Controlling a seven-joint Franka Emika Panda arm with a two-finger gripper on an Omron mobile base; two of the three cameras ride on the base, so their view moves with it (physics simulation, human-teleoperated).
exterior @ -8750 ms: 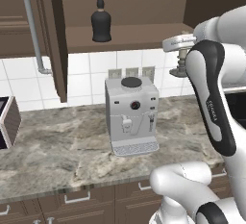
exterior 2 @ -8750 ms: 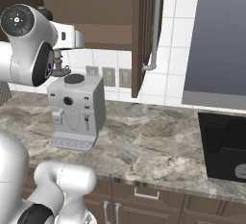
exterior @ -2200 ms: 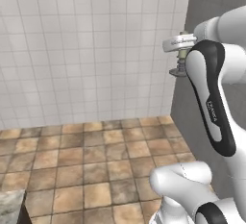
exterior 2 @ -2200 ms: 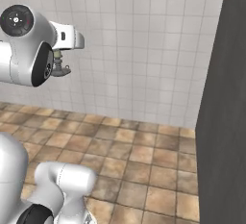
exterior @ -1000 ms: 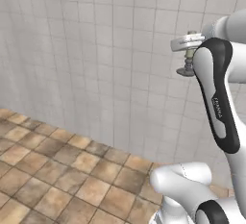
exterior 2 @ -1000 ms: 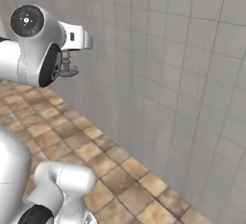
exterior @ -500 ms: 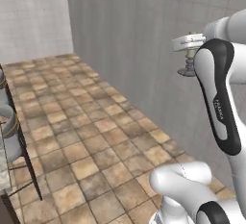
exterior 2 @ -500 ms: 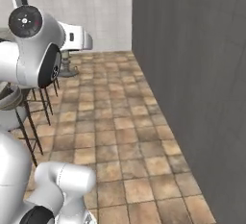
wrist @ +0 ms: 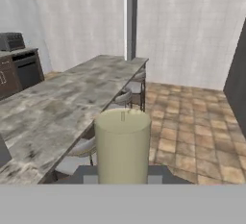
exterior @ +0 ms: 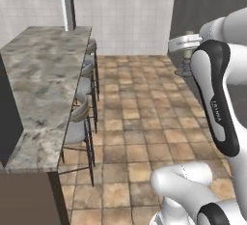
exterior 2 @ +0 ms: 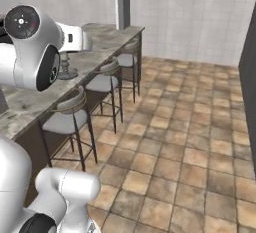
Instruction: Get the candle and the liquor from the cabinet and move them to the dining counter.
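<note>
1. Candle (wrist: 122,143): being held upright, pinched between the gripper (exterior: 185,55) fingers, carried in the air.
2. Dining counter (exterior: 43,69): being shown beside the stools (exterior: 77,127), with the candle off its long edge.

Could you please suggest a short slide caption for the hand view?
Gripper carries the cream candle toward the marble dining counter, bar stools lining its edge.

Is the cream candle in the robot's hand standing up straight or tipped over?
Standing up straight. In the hand view the pale cream candle rises as a straight column, its wick on top, held beside the grey-beige marble dining counter.
</note>
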